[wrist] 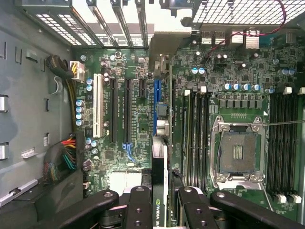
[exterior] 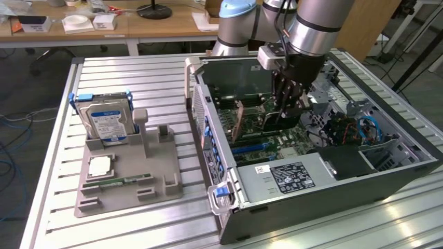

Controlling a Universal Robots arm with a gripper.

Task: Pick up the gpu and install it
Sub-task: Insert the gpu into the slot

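My gripper (exterior: 280, 120) reaches down into the open computer case (exterior: 387, 179) and is shut on the gpu (exterior: 241, 124). The card stands upright on its long edge, its brownish metal end bracket at the exterior view's left. In the wrist view the gpu (wrist: 161, 162) runs edge-on away from between my gripper (wrist: 159, 198) fingers. Its far end reaches toward the rear slot openings (wrist: 119, 19). The card hangs over the motherboard (wrist: 133, 119), close beside the blue expansion slot (wrist: 156, 102). Whether its edge sits in a slot I cannot tell.
Left of the case, a grey holder tray (exterior: 163, 184) carries a silver hard drive (exterior: 107, 123), a green memory stick (exterior: 128, 180) and a square chip (exterior: 100, 165). Inside the case are the power supply (exterior: 289, 176), the CPU socket (wrist: 238, 152), memory slots (wrist: 195, 138) and cable bundles (wrist: 64, 157).
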